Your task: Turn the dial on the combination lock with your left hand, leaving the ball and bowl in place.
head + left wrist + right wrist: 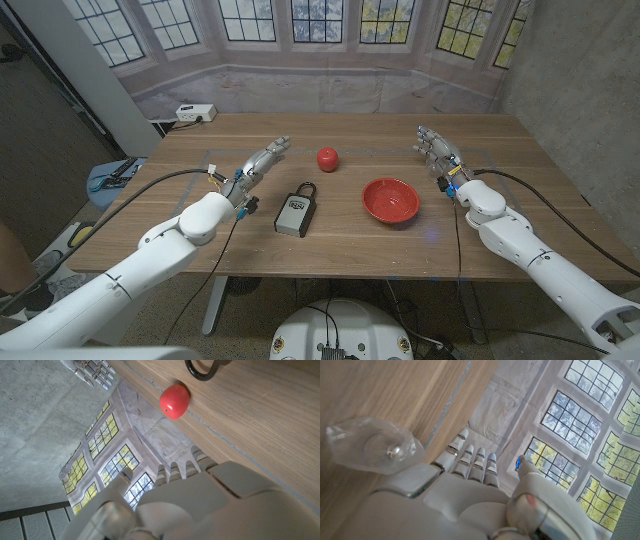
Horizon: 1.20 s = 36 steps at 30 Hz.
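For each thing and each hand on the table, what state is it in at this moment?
combination lock: lying on the table, shackle closed, untouched.
ball: resting on the table, beyond the lock, free.
bowl: upright, nothing visible inside.
left hand: open, fingers extended, holds nothing, left of the lock, apart from it.
right hand: open, holds nothing, right of the bowl.

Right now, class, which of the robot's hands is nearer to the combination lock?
Left. The left hand hovers just beyond and left of the combination lock; the right hand is past the red bowl, on its far side.
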### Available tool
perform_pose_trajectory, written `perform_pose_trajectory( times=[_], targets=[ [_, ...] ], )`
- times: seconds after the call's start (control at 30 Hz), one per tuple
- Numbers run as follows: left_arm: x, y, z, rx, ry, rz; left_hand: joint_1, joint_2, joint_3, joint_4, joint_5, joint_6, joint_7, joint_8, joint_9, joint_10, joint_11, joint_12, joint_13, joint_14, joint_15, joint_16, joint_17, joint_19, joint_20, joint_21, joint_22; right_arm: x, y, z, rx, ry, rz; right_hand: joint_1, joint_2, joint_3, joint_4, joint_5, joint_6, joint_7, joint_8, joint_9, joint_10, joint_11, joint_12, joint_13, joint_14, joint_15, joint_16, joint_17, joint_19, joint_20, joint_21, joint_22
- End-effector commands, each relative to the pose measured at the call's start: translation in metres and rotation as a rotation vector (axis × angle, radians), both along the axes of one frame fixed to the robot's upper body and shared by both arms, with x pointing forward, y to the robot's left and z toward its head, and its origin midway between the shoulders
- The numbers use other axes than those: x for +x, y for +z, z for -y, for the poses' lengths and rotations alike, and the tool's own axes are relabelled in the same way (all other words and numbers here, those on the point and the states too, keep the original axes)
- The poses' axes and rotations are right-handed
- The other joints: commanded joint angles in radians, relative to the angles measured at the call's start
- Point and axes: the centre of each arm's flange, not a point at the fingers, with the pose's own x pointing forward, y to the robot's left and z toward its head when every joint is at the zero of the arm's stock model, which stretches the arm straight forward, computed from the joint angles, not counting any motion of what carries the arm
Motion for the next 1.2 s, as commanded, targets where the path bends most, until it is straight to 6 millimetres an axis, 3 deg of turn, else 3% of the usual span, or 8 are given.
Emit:
perform_pose_trajectory(
  times=[0.03, 0.57, 1.2],
  targets=[
    [-0.017, -0.001, 0.003, 0.088, 0.055, 0.028, -0.009, 0.002, -0.005, 0.001, 0.003, 0.019, 0.001, 0.009, 0.002, 0.007, 0.001, 0.007, 0.005, -0.002, 0.003, 0.006, 0.002, -0.003, 0.011, 0.007, 0.001, -0.003, 0.000, 0.006, -0.004, 0.004, 0.013, 0.012, -0.001, 0.003, -0.007, -0.002, -0.003, 0.000, -0.003, 0.003, 0.001, 0.001, 0.008, 0.001, -0.004, -0.069, 0.008, 0.002, 0.003, -0.064, 0.006, 0.004],
    [-0.035, -0.004, 0.012, 0.245, 0.099, 0.022, -0.018, -0.001, -0.009, 0.005, 0.004, 0.036, 0.001, 0.006, 0.002, 0.017, -0.006, 0.008, 0.005, -0.002, 0.002, 0.007, 0.002, -0.003, 0.009, 0.008, 0.001, 0.003, 0.001, 0.012, -0.004, 0.012, 0.012, 0.016, 0.000, 0.003, -0.013, -0.003, 0.002, 0.004, 0.000, 0.003, 0.014, 0.011, 0.013, 0.002, 0.001, -0.060, 0.013, -0.001, 0.005, -0.060, 0.006, 0.003],
    [-0.072, -0.011, 0.017, 0.345, 0.120, 0.021, -0.034, -0.001, -0.017, 0.017, 0.005, 0.037, 0.001, -0.002, 0.002, 0.016, -0.008, 0.004, 0.005, -0.005, -0.004, 0.007, 0.004, -0.007, 0.008, 0.008, 0.001, 0.003, 0.008, 0.015, -0.019, 0.006, 0.048, 0.021, 0.001, 0.005, -0.019, -0.004, 0.006, 0.008, 0.002, 0.003, 0.016, 0.011, 0.013, 0.002, 0.002, -0.060, 0.015, -0.003, 0.009, -0.059, 0.007, 0.004]
  ],
)
